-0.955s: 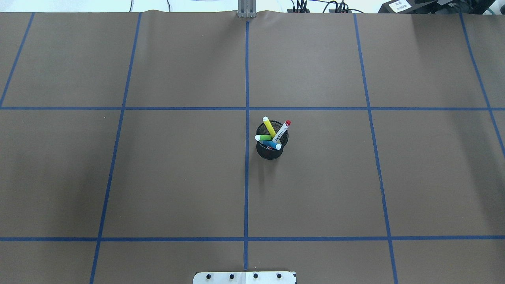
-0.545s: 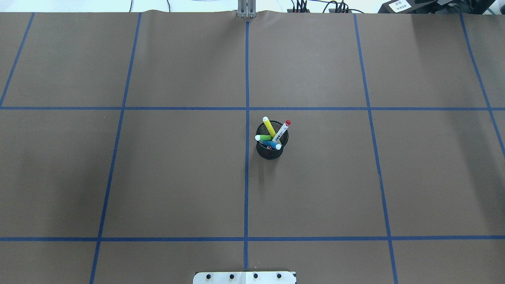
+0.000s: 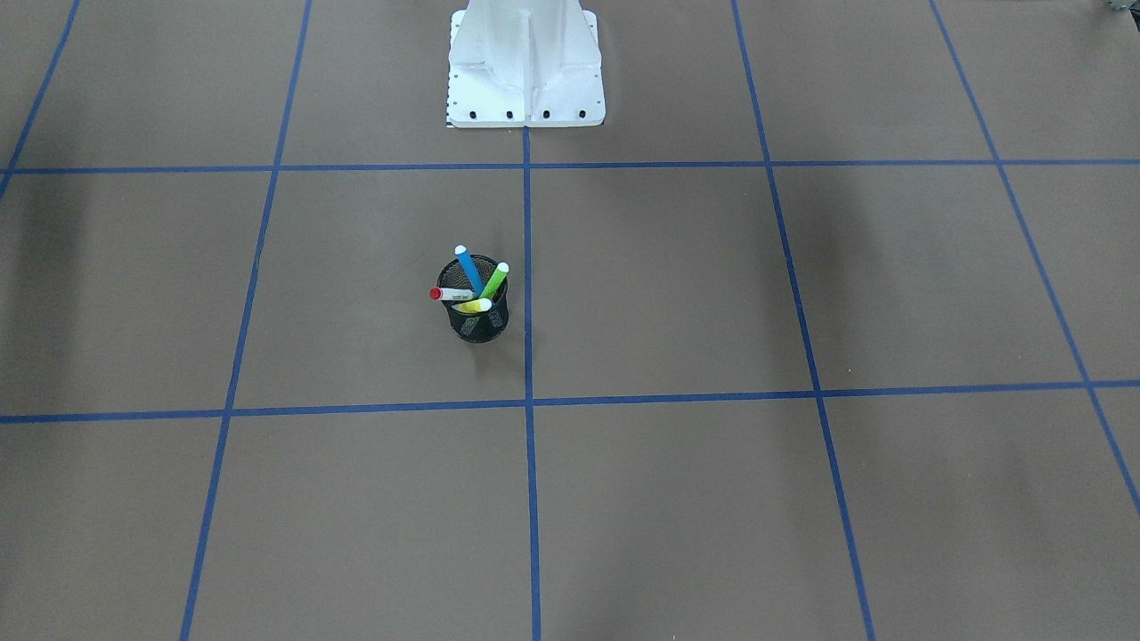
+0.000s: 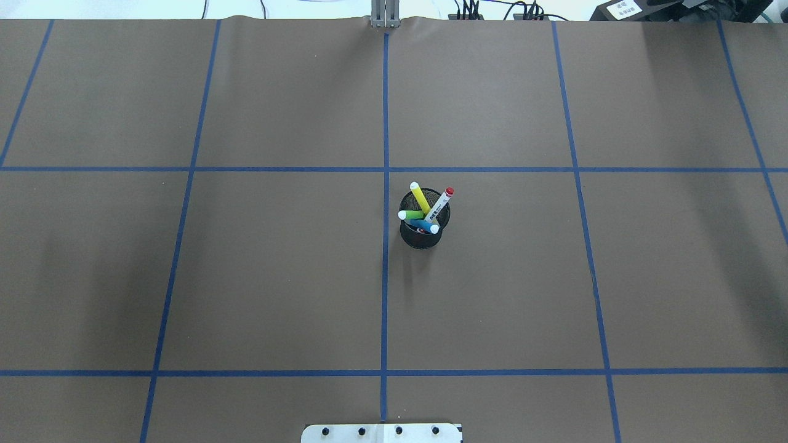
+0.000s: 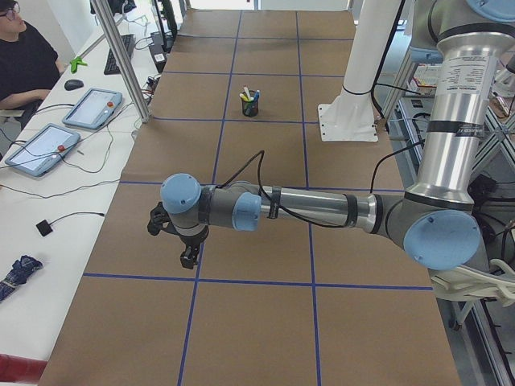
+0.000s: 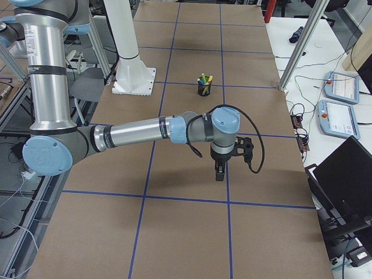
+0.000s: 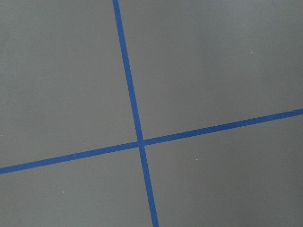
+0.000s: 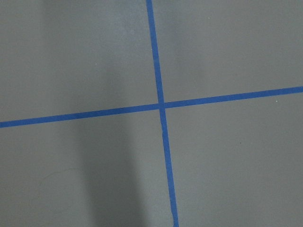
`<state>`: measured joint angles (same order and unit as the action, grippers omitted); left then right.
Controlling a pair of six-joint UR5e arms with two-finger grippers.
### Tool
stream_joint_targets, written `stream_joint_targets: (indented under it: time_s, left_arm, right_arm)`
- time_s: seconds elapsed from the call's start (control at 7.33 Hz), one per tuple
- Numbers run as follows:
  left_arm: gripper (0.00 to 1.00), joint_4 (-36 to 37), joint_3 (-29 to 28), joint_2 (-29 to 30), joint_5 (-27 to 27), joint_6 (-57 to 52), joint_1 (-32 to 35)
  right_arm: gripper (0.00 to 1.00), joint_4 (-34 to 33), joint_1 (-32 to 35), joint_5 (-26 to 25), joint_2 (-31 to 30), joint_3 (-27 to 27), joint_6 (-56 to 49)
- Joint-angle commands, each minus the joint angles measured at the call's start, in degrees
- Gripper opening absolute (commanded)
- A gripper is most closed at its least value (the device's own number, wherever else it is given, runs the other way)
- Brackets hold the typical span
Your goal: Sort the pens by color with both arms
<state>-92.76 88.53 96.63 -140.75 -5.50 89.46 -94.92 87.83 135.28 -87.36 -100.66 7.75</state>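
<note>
The pens [image 4: 421, 198] look light, stiff and smooth. Grab each top above the cup [image 4: 420, 239]. Left arm [image 5: 306, 207] and right arm [image 6: 133, 132] jaws: cannot tell if open.

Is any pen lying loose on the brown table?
No, all four pens stand leaning inside the black mesh cup.

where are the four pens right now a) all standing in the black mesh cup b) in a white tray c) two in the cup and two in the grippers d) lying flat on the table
a, since the blue pen, green pen, yellow pen and white pen with a red cap all stick up out of the black mesh cup.
</note>
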Motion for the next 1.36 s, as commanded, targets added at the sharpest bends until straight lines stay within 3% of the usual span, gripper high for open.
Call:
stream_joint_targets:
  time_s: [0.0,0.41,0.82,0.95,1.09,1.23]
  left_arm:
    - [1.0,-0.1,0.3,0.0,-0.5,0.1,0.0]
    - [1.0,-3.8,2.3,-1.6,1.1,-0.5,0.2]
    - [1.0,-4.2,1.4,0.1,2.1,7.3,-0.2]
    - [1.0,-6.3,3.0,-1.3,2.1,6.6,-0.2]
    - [1.0,-13.5,3.8,-4.7,2.1,6.0,-0.3]
    - [1.0,-14.4,3.8,-4.7,1.3,6.5,-0.3]
  right_arm:
    - [0.99,0.9,-3.4,1.9,0.8,-2.4,0.9]
    - [0.99,0.1,-10.2,7.3,4.0,-6.0,6.5]
    - [0.99,-0.9,-23.8,4.9,15.0,-6.5,25.5]
    - [0.99,-3.9,-27.2,5.0,18.9,-6.5,31.7]
    - [0.99,-9.6,-30.1,4.7,23.6,-7.3,32.5]
    - [0.99,-11.1,-32.6,3.3,26.2,-9.1,32.5]
